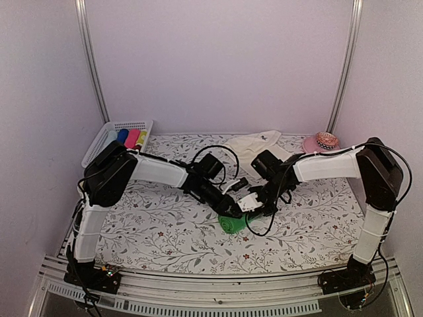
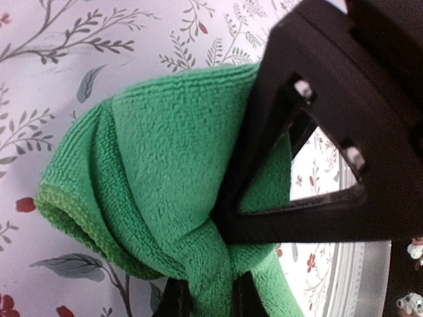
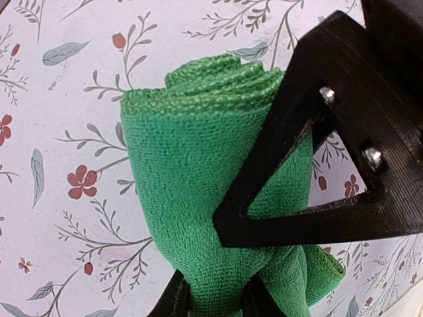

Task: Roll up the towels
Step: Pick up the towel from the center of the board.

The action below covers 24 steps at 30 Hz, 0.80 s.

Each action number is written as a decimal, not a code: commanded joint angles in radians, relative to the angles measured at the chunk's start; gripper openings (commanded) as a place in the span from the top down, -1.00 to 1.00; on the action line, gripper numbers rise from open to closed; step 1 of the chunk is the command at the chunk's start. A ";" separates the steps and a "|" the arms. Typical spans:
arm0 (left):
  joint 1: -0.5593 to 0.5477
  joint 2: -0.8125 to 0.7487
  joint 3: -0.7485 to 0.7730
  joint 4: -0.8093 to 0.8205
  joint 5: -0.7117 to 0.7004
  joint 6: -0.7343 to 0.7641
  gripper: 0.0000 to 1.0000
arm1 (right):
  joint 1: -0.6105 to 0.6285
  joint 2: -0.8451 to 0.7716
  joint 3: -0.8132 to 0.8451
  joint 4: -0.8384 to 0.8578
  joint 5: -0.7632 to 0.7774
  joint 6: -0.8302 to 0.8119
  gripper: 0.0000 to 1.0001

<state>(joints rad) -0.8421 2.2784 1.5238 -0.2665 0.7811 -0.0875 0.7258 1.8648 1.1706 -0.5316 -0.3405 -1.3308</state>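
Pinching in from the left, the left end effector [image 2: 210, 298] is clenched on a gathered fold of the green towel [image 2: 152, 178], which rests on the floral worktop [image 1: 165, 224] between the two arms. On the towel's right side the right end effector [image 3: 217, 298] is likewise clamped on it, cloth squeezed between its fingers. In the right wrist view the towel is a loose roll, its long axis running straight away from those fingertips, with the coiled end farthest out. Both arms are touching it, so neither is nearer, and tightening the roll probably turns on that axis. The cream towel [image 1: 254, 146] lies unrolled well behind the green towel and slightly to its right, likely closer to the right arm
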 commanded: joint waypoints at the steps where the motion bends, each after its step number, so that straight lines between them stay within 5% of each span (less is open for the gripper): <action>1: -0.102 0.056 -0.030 -0.139 0.104 0.017 1.00 | 0.000 0.023 -0.023 0.154 0.111 0.046 0.59; 6: -0.102 0.020 -0.047 -0.111 0.094 -0.003 1.00 | 0.000 0.005 -0.025 0.179 0.120 0.067 0.38; 15: -0.069 -0.188 -0.135 -0.016 -0.148 -0.069 1.00 | -0.033 -0.119 -0.025 0.180 0.081 0.114 -0.59; 17: -0.065 -0.227 -0.145 -0.028 -0.217 -0.066 1.00 | -0.051 -0.147 -0.021 0.180 0.064 0.125 -0.68; 18: -0.060 -0.245 -0.153 -0.029 -0.239 -0.068 1.00 | -0.061 -0.161 -0.019 0.179 0.057 0.130 -0.93; 24: -0.023 -0.369 -0.210 -0.068 -0.405 -0.068 1.00 | -0.128 -0.219 0.004 0.209 -0.004 0.201 -0.98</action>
<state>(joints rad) -0.8761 2.0006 1.3437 -0.2779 0.5056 -0.1669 0.6331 1.6932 1.1450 -0.3885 -0.3099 -1.1988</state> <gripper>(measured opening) 0.141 0.988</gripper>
